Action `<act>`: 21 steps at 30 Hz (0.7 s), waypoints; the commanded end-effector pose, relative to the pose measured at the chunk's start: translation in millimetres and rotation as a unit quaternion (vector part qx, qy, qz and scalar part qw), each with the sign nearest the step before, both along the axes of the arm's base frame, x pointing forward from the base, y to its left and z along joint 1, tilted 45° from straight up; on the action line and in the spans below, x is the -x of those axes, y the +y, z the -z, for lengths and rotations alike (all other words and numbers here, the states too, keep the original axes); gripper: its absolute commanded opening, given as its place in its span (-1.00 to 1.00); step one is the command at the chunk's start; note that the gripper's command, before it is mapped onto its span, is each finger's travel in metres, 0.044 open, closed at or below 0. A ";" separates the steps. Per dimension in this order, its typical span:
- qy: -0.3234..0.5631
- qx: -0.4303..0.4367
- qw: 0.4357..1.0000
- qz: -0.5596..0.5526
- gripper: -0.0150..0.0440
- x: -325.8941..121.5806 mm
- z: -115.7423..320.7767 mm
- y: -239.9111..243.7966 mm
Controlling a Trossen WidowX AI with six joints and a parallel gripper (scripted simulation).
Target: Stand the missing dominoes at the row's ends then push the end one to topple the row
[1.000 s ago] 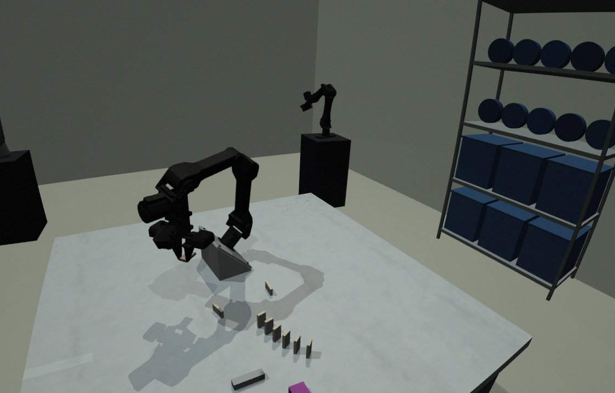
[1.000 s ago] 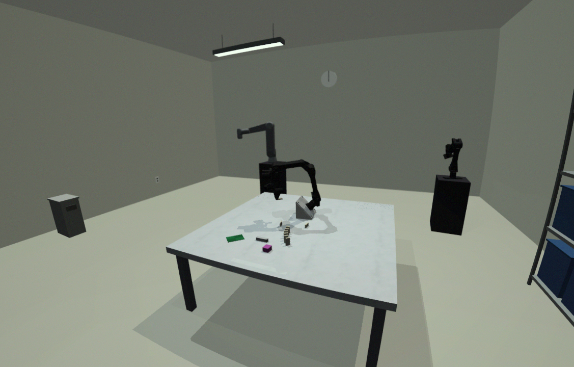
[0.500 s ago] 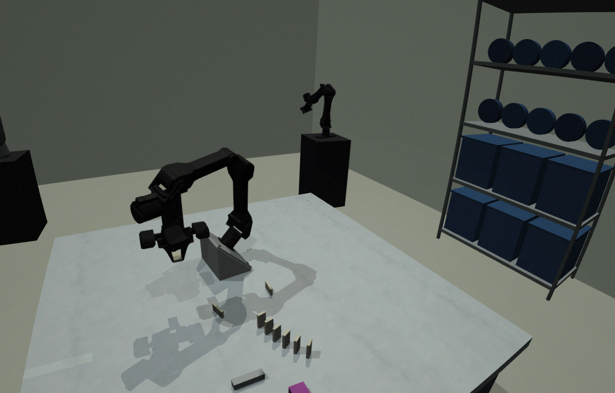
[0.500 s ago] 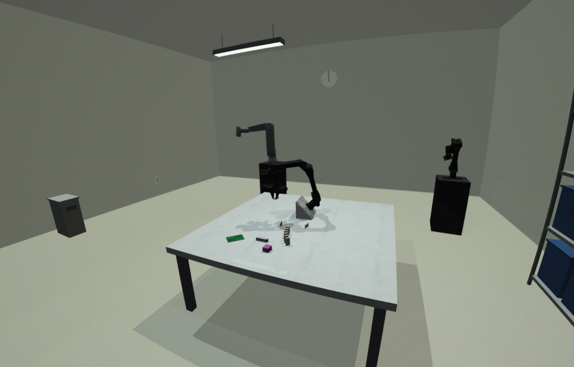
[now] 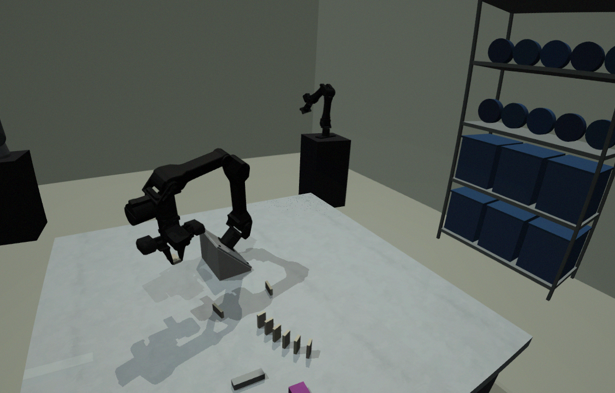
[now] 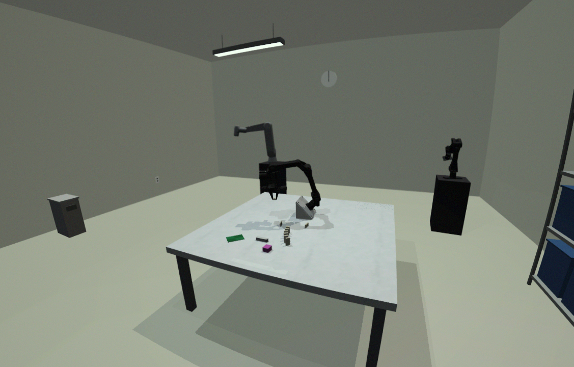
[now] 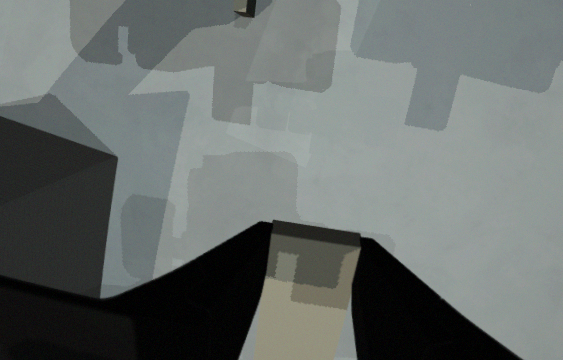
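My gripper (image 5: 176, 259) (image 6: 274, 197) (image 7: 313, 243) is shut on a beige domino (image 7: 306, 320), raised above the table left of the arm's base in the top and exterior views. In the wrist view its broad face shows between the fingers and its near end is cut off. A row of several upright dominoes (image 5: 286, 339) (image 6: 287, 240) stands farther toward the top and exterior views, evenly spaced. Two loose dominoes rest low, seemingly on their long edges: one domino (image 5: 218, 310) (image 6: 280, 223) (image 7: 244, 7) left of the row's far end, another domino (image 5: 269, 288) (image 6: 306, 225) beyond that end.
The wedge-shaped base mount (image 5: 216, 261) (image 6: 303, 211) (image 7: 46, 215) is beside the gripper. A grey bar (image 5: 248, 379) (image 6: 262, 239) and a magenta block (image 5: 299, 387) (image 6: 267, 248) lie near the row's near end. A flat green piece (image 6: 235, 238) lies farther left.
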State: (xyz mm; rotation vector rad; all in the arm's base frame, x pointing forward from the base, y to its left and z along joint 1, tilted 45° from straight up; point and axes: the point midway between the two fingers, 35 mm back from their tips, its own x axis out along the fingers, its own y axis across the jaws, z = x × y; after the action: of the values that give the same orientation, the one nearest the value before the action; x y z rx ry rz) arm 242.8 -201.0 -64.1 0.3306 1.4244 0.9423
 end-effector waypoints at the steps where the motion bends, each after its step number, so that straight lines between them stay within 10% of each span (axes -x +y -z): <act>1: -0.031 -0.065 0.997 0.030 -0.13 11.3 8.4 10.5; 21: -0.278 -0.244 0.880 0.298 -0.13 30.6 17.9 26.1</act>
State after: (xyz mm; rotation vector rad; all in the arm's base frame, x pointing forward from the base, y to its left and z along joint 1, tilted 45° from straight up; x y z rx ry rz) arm 216.0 -175.6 -79.5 0.7148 0.5932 0.8496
